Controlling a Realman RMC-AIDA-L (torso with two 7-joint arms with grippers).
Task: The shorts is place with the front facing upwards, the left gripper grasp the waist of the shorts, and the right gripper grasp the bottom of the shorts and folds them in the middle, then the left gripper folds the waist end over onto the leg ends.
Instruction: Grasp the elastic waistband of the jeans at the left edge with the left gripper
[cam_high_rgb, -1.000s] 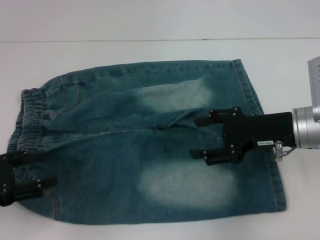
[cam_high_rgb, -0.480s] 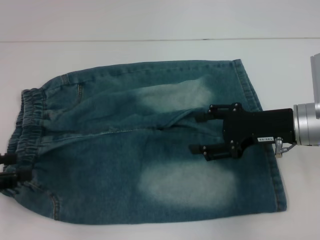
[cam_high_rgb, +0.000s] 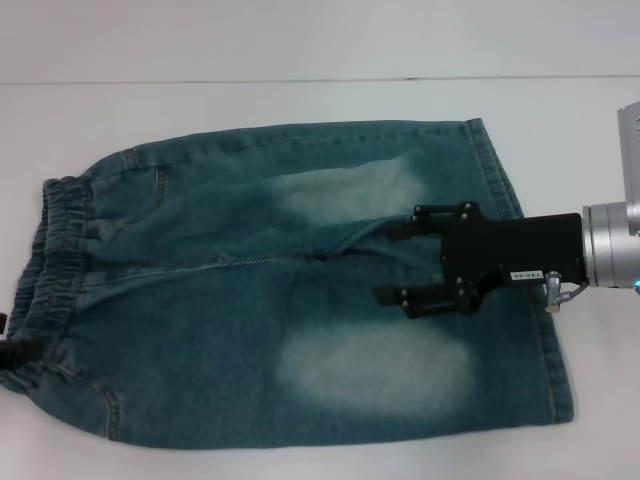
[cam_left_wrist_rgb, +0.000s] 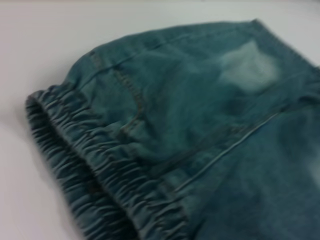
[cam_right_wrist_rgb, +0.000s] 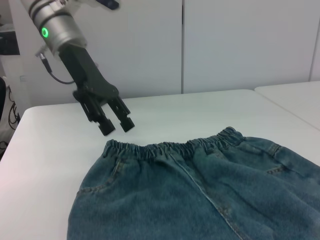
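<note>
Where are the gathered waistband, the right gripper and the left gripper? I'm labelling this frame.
Gathered elastic denim waistband (cam_high_rgb: 62, 232), head view: middle of the puckered band.
Black right gripper with silver-white wrist (cam_high_rgb: 392, 263), head view: between the fingertips.
All-black left gripper (cam_right_wrist_rgb: 116, 126), right wrist view: between the fingertips.

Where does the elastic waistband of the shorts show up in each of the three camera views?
Head view: waistband runs along the shorts' left end.
Left wrist view: it crosses the lower left, puckered, very close.
Right wrist view: it lies across the middle, just below the left gripper.
Shared landmark: the centre seam running out from it.
</note>
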